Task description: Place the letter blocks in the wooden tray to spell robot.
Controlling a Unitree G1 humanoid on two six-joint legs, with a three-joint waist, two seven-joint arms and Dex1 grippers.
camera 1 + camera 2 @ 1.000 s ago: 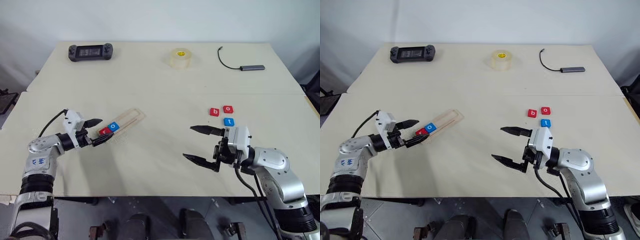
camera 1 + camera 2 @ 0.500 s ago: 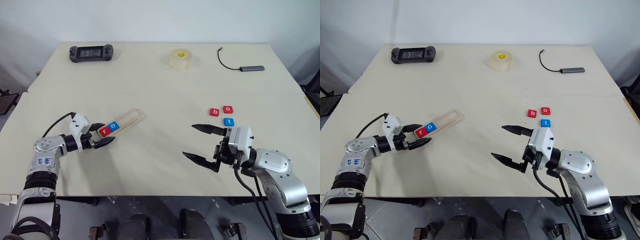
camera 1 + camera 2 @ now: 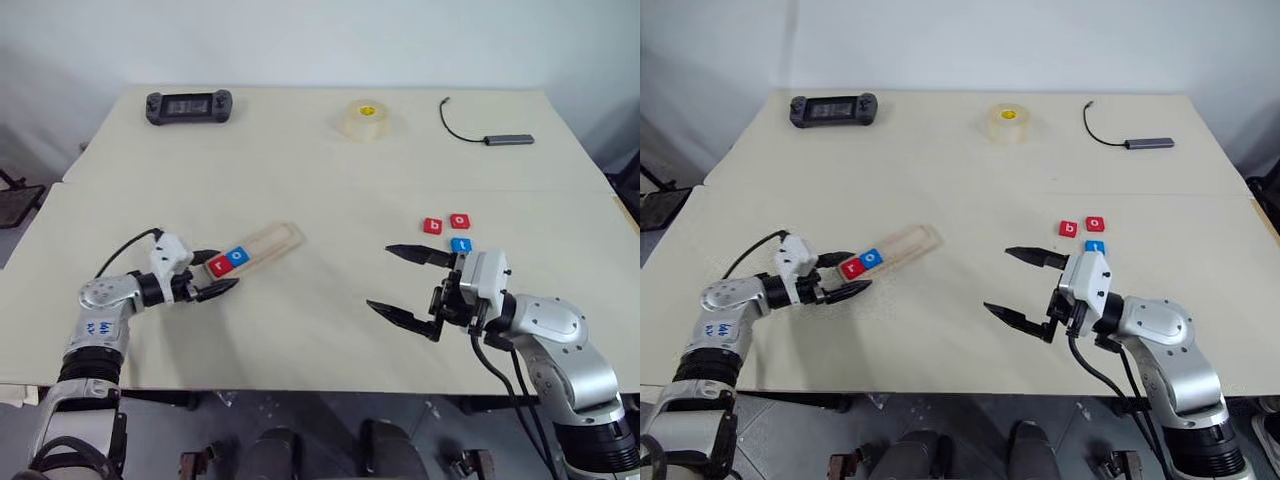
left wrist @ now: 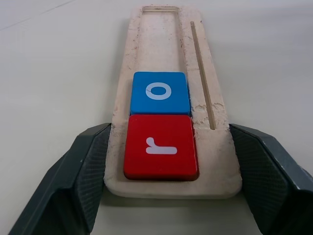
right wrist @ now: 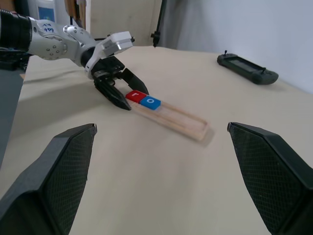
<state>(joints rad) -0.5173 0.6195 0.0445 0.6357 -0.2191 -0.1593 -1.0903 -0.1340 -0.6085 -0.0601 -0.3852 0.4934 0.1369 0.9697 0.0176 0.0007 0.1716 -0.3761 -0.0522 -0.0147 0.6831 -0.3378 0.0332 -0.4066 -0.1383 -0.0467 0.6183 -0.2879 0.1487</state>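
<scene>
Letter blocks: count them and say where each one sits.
5. Red r and blue o lie in the wooden tray; red b, red o and blue t lie on the table near the right hand.

The wooden tray (image 4: 215,161) looked pale, rough and chalky at its edges, while the letter blocks (image 4: 160,117) were smooth, glossy plastic on the matt table (image 3: 330,180).

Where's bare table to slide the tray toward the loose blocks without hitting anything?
Bare table runs between the wooden tray and the right gripper, and on to the far roll of tape. It is crowded at the tray's near end, straddled by the left gripper, and around the three loose blocks.
</scene>
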